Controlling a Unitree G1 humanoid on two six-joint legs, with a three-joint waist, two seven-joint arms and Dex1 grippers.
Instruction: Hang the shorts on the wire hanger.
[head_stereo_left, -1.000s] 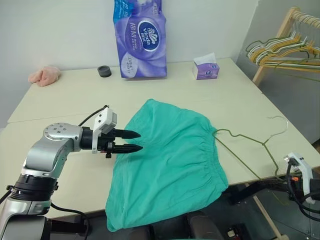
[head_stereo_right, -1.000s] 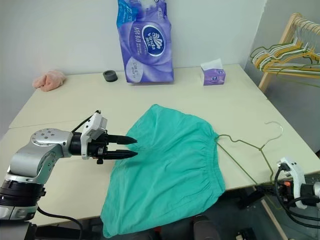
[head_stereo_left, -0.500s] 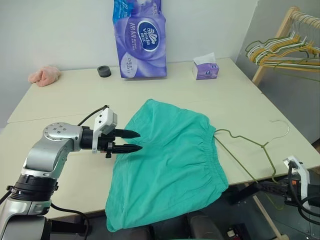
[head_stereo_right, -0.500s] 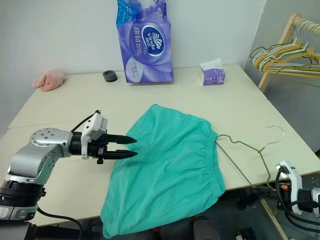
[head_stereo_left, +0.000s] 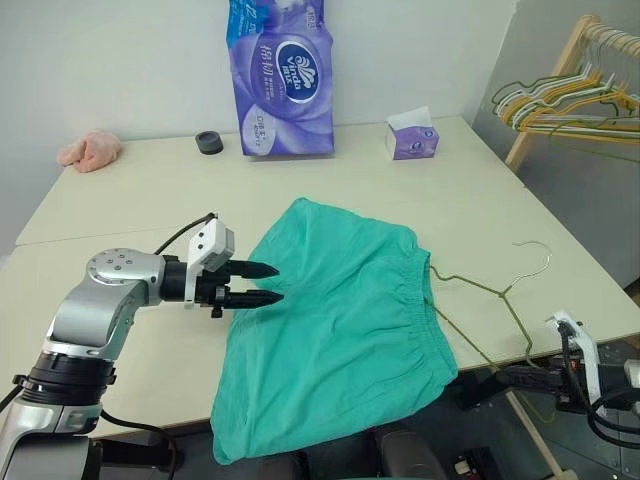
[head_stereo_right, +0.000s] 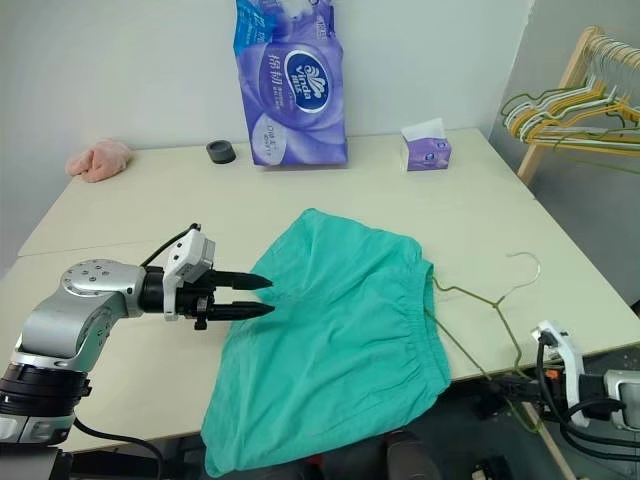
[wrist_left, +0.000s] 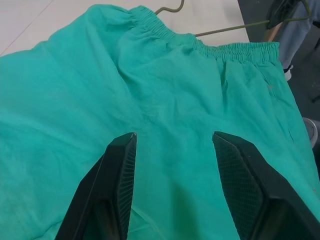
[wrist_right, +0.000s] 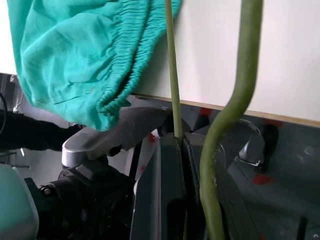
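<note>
**A:** Nearest first: what has the right gripper (wrist_right: 180, 150) got?

**B:** Low in the right corner of the head views, just off the table's front edge, it is clenched on the wire hanger (head_stereo_left: 480, 290); the wrist camera shows the thin olive wire pinched between its closed fingers.

**A:** And which way does the hanger run from there?

**B:** Up and left across the table (head_stereo_left: 400, 190), its long axis slanting towards the gathered waistband of the shorts (head_stereo_left: 340, 320), hook curling at the right of centre. One wire end lies touching or just under the waistband; I cannot tell which.

**A:** The left gripper (head_stereo_left: 272, 283)?

**B:** Left of centre, released, fingers apart and level, tips hovering over the shorts' left edge, holding nothing.

**A:** So the move turns on what?

**B:** I judge the hanger must slide leftward into the waistband opening. The shorts overhang the front edge; bare tabletop lies behind, with the tissue box (head_stereo_left: 411, 138) and the purple paper pack (head_stereo_left: 281, 78) well apart.
</note>
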